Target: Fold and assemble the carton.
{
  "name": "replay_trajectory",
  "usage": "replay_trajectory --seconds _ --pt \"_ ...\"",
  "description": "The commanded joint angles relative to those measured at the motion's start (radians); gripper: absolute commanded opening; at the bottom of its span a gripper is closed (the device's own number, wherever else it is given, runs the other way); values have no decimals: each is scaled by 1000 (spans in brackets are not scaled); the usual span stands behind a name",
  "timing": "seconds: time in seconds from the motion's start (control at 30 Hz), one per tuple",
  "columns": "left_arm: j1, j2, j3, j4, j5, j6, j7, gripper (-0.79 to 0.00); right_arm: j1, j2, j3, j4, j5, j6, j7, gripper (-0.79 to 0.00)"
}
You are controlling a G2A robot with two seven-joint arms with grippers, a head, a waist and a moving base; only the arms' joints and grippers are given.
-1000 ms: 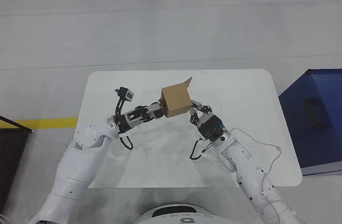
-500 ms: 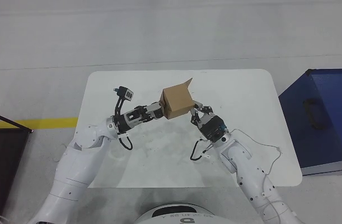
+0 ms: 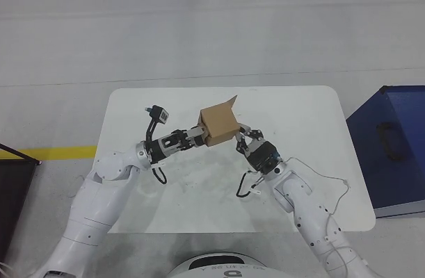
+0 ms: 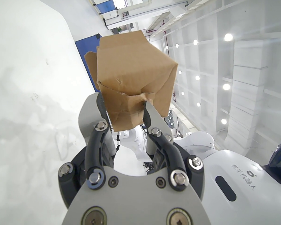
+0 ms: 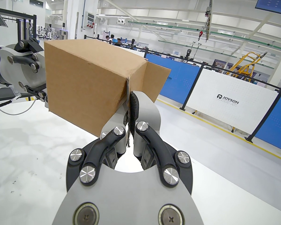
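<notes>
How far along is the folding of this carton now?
Done: the carton is already a box shape. In hand: the right gripper clamps an edge, holding it off the table. Left: one flap sticks out, not yet closed.

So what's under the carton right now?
Bare white table: the carton hangs clear of it, pinched by the right gripper. In the top view the carton covers the spot directly beneath.
</notes>
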Motion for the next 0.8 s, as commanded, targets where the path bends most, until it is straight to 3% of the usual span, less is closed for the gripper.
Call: replay_trajectory --seconds 0.0,0.43,0.77 --pt "-7 0 4 4 8 13 4 -505 4 0 -2 0 -1 -1 3 -785" --pt "-43 -1 23 29 41 56 7 -616 36 -4 -18 8 5 -16 12 -785" --pt "-46 -3 24 36 19 46 20 -610 43 -4 -20 10 11 -19 15 -785"
